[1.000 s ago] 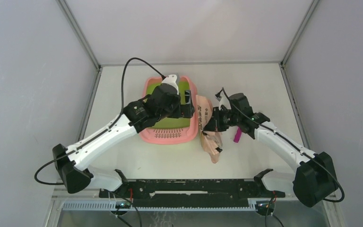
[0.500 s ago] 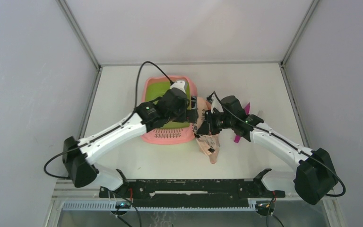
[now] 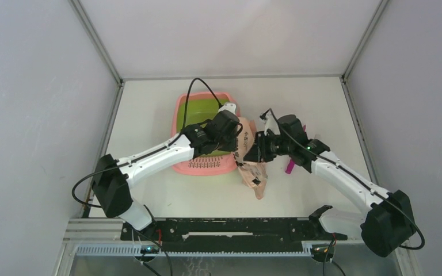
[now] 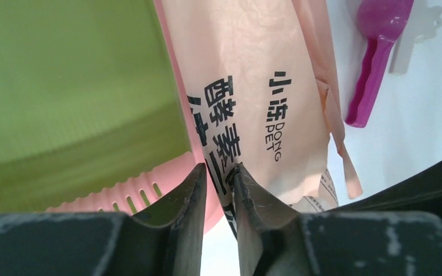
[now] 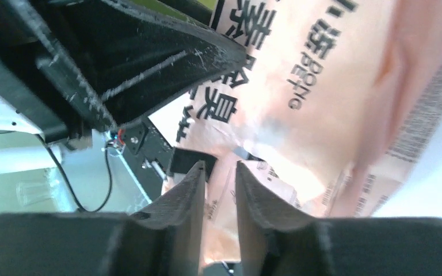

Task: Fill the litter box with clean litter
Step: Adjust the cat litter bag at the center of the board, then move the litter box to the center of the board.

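Top external view: peach bag [image 3: 256,175] is held up above the worktop [image 3: 149,103] just beside the litter box [image 3: 204,167]; left gripper [image 4: 218,168] jaws pinch the bag's printed edge, probably to lift and pour; right gripper [image 5: 219,165] jaws straddle a fold, grip unclear.

Litter box [image 3: 204,168] has a pink rim, a lime-green basin and a pink slotted grid. The bag [image 3: 256,175] is peach-pink with black printed characters and black "DONG PET" lettering. Scoop [image 4: 374,69] is bright magenta. Counter [image 3: 207,195] is off-white, the arms [image 3: 155,154] are white with black joints, and the walls [image 3: 34,115] are pale grey.
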